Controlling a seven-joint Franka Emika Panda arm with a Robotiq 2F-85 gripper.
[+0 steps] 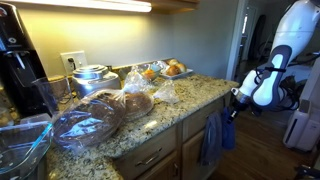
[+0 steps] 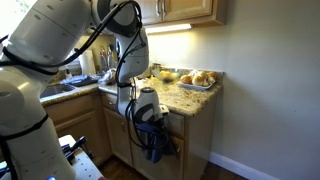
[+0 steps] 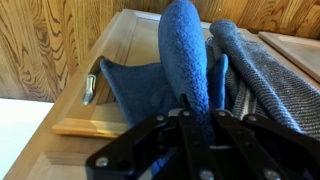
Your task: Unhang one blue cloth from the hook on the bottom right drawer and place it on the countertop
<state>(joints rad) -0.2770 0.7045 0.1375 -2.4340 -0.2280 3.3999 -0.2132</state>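
Note:
In the wrist view a deep royal-blue cloth runs up from between my gripper's fingers, which are shut on it. A duller slate-blue cloth hangs beside it against the brown wooden drawer front. In both exterior views the gripper sits at the cabinet front just below the speckled granite countertop, with blue cloth hanging under it. The hook is hidden.
On the countertop stand a tray of bread rolls, bagged loaves, plastic containers, a pot and a coffee machine. A silver handle shows on the neighbouring drawer. The wall corner is close.

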